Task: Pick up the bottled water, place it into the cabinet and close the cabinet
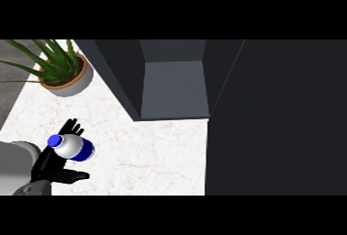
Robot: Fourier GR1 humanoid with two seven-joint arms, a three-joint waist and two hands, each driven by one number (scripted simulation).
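So the bottled water (75, 148) is down at the lower left of the counter (156, 156), sitting in the robot's left hand (46, 161). The fingers (70, 126) stick up fairly straight and spread past the far side of the bottle, and the thumb (73, 175) pokes out on the near side. So the hand looks splayed around it rather than wrapped tight, and I honestly can't tell if the bottle is off the surface or not. The bottle is a stubby rounded thing, pale body with a blue band, and its blue cap (55, 140) tips toward the left. A grey forearm (17, 165) comes in from the bottom left corner. The cabinet (173, 82) is further back, well apart from the bottle. It's a dark boxy shape standing open, with flat matte grey surfaces inside. Just right of it a big dark panel (284, 119) covers the whole right side of the view and hides whatever's behind it. Between the bottle and the cabinet opening it's just bare counter, white stone with faint marble veining. In the back left corner there's a potted plant (54, 55) with long spiky green leaves, in a round grey pot (68, 85) with a tan rim, off to the side of the cabinet.
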